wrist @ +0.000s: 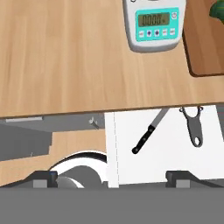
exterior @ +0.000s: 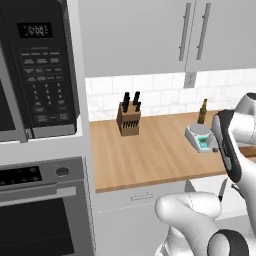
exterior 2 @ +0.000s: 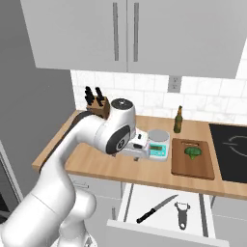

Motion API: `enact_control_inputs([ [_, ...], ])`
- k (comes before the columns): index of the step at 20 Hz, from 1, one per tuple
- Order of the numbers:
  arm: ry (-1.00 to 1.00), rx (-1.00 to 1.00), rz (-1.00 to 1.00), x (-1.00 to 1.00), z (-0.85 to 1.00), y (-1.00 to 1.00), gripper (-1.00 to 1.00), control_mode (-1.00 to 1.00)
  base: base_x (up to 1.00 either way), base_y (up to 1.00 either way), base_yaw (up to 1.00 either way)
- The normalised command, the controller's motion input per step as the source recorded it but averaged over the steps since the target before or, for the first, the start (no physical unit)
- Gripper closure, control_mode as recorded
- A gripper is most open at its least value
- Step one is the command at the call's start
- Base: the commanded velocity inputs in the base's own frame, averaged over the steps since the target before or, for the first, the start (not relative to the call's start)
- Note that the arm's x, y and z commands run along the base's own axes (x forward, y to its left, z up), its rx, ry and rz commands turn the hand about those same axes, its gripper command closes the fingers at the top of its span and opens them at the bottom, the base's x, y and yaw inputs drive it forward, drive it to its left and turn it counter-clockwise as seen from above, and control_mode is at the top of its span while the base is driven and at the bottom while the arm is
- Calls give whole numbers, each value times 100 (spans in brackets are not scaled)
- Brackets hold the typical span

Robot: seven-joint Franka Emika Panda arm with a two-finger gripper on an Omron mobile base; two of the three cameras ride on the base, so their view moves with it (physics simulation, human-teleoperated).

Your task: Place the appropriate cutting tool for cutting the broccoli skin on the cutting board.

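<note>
Two tools are lying in the open drawer (exterior 2: 161, 212): a knife (exterior 2: 155, 209) and, at its 3 o'clock, the peeler (exterior 2: 182, 213) suited to skin. Neither is picked up yet. The broccoli (exterior 2: 193, 152) is sitting on the cutting board (exterior 2: 193, 167), right of the scale (exterior 2: 158, 143). The gripper (wrist: 111, 178) is hovering empty, jaws wide. The peeler's blade end is being cut off under the worktop (wrist: 65, 65) edge.
</note>
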Motion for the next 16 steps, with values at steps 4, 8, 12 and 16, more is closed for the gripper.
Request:
enact_control_inputs([
  [4,4,-1,-4,0,-100,-81,-100,-100,0,0,0],
  [8,3,0,-3,0,-100,-65,-100,-100,0,0,0],
  [12,4,-4,-2,1,-100,-13,-100,-100,0,0,0],
  [16,19,-4,0,21,-89,-5,-100,-100,0,0,0],
])
